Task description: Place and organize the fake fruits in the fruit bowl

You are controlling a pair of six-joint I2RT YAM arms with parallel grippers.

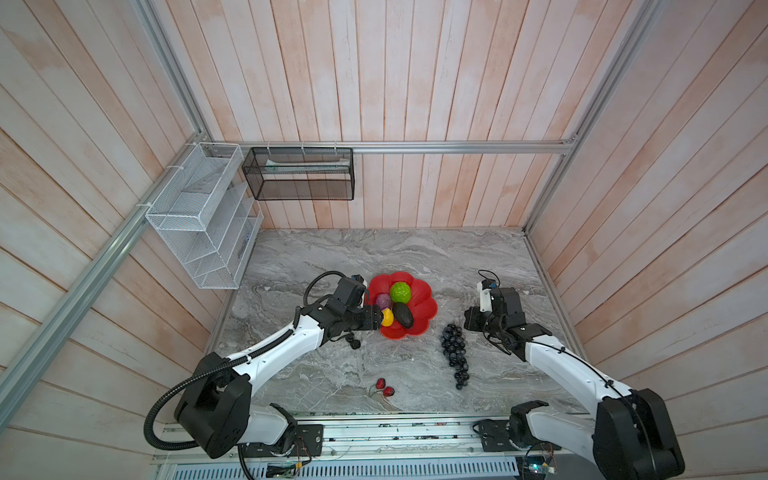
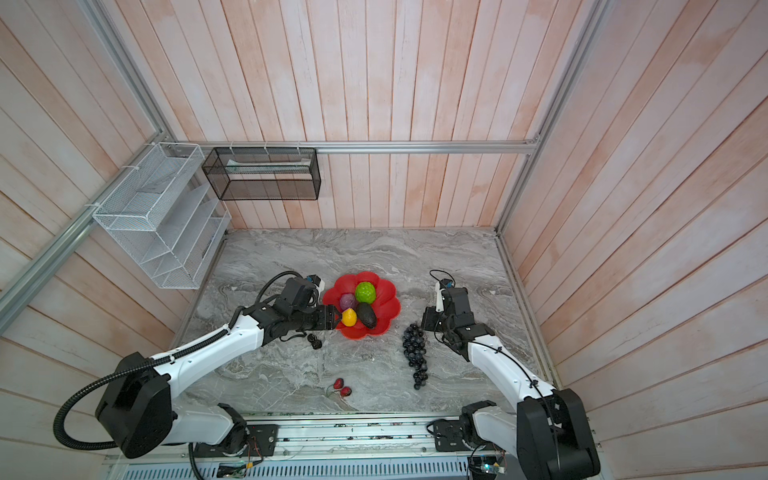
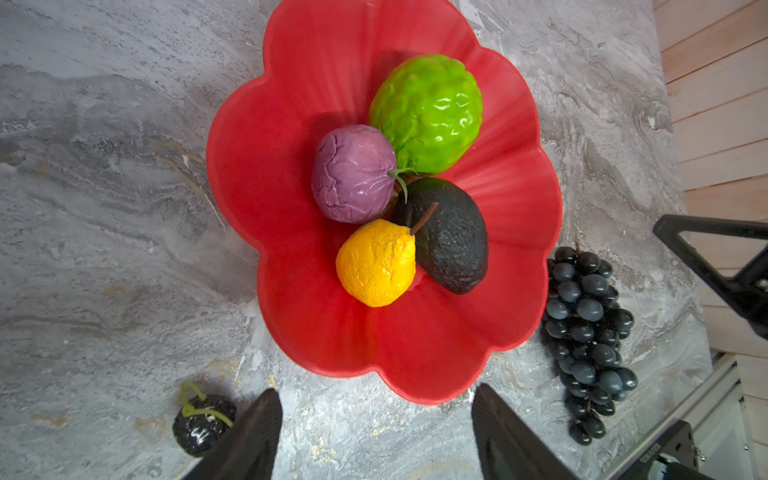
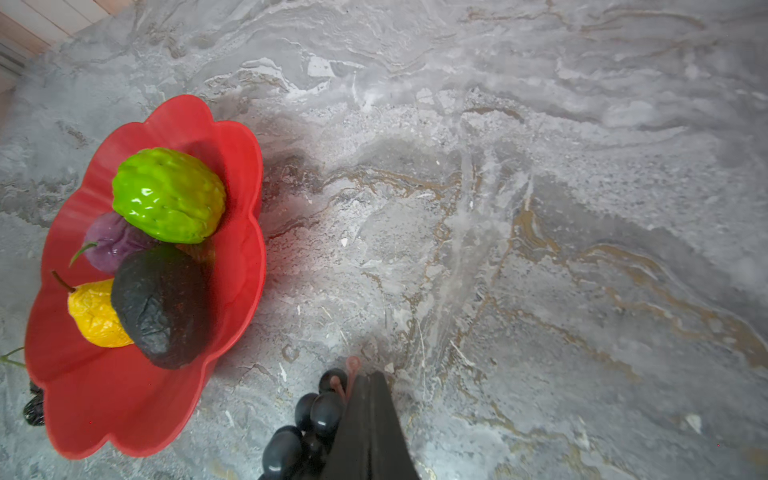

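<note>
Nearest, the strawberries wait on the table. Our right gripper is shut and empty near the grape bunch by its stem (next we lift it left into the fruit bowl). Farther left, our left gripper hangs wide, empty.

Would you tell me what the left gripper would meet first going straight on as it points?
Probably the yellow lemon-like fruit in the fruit bowl, ahead of the open left gripper; depth is unclear, so the rim might come first.
</note>
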